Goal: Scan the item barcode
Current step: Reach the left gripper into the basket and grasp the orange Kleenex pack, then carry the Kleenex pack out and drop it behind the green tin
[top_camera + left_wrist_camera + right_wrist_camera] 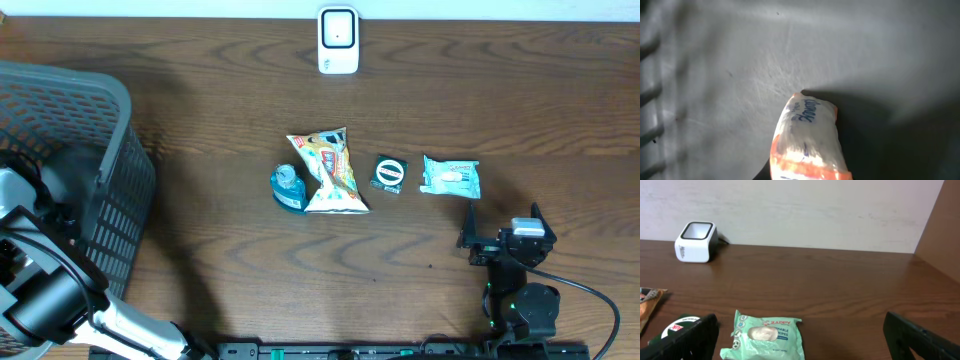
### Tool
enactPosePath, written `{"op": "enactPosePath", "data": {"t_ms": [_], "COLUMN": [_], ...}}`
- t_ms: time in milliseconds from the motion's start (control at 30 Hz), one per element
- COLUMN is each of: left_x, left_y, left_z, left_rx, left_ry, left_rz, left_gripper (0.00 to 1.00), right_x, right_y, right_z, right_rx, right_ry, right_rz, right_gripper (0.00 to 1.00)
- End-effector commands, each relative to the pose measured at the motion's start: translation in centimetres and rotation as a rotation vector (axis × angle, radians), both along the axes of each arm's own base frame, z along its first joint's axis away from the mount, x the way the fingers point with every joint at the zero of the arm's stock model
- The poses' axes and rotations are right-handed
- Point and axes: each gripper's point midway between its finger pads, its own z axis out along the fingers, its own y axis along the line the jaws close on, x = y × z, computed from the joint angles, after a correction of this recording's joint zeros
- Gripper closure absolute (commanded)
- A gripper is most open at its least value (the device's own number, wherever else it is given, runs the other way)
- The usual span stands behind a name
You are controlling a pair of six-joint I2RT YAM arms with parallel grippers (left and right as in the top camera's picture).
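Note:
A white and orange packet point(807, 145) fills the lower middle of the left wrist view, close to the camera, over the grey basket floor point(730, 75). My left gripper's fingers do not show there; it is shut, and I cannot tell whether it touches the packet. The left arm point(45, 295) reaches into the basket point(120, 190). The white scanner point(338, 40) stands at the table's far edge. My right gripper point(502, 222) is open near the front right, just short of a green wipes pack point(767, 335), with nothing between its fingers point(690, 340).
On the table's middle lie a yellow snack bag point(330, 172), a blue round container point(288, 186) against its left side, and a small black box point(389, 173). The wipes pack point(451, 177) lies right of the box. The basket's grid wall point(650, 90) shows at left.

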Motion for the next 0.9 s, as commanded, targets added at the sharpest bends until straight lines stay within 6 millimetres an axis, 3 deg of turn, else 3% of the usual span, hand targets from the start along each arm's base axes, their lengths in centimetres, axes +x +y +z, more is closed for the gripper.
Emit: {"op": "enactPosePath", "data": {"t_ms": [0,100,200,267,333,367,400,533,667,767,867], "left_x": [4.0,8.7,13.3,15.7,16.3,16.2,16.2,16.7,17.7,18.2,18.8], "left_y": [-0.3,-0.6,-3.4,-7.9,-13.6,-16.3,-20.9,-31.7,-40.3,-49.5,-55.8], "left_z": [4.0,12.1,22.7,31.3,37.7,39.4,41.0,41.3,37.7,32.3,26.2], "left_rx": [-0.049,-0.034,-0.043,-0.053,-0.025,-0.014,-0.013,0.039,0.081,-0.044,-0.109], "left_ry": [-0.224,-0.526,-0.909,-1.191,-1.358,-1.391,-1.411,-1.359,-1.216,-1.113,-0.995], "left_rz": [-0.017,-0.076,-0.236,-0.449,-0.667,-0.740,-0.847,-1.121,-1.241,-1.420,-1.561], "left_gripper": [0.93,0.93,0.93,0.93,0.93,0.93,0.92,0.92,0.93,0.93,0.92], "right_x": [0.0,0.0,0.0,0.0,0.0,0.0,0.0,0.0,0.0,0.0,0.0], "right_y": [0.2,0.2,0.2,0.2,0.2,0.2,0.2,0.2,0.2,0.2,0.2], "right_z": [0.0,0.0,0.0,0.0,0.0,0.0,0.0,0.0,0.0,0.0,0.0], "right_rx": [-0.008,-0.009,-0.008,-0.008,-0.008,-0.009,-0.008,-0.008,-0.009,-0.009,-0.009], "right_ry": [-0.001,-0.001,-0.001,-0.001,-0.001,-0.001,-0.001,-0.001,-0.001,-0.001,-0.001], "right_rz": [0.008,0.008,0.008,0.008,0.008,0.009,0.008,0.008,0.008,0.008,0.008], "right_gripper": [0.01,0.01,0.01,0.01,0.01,0.01,0.01,0.01,0.01,0.01,0.01]}}
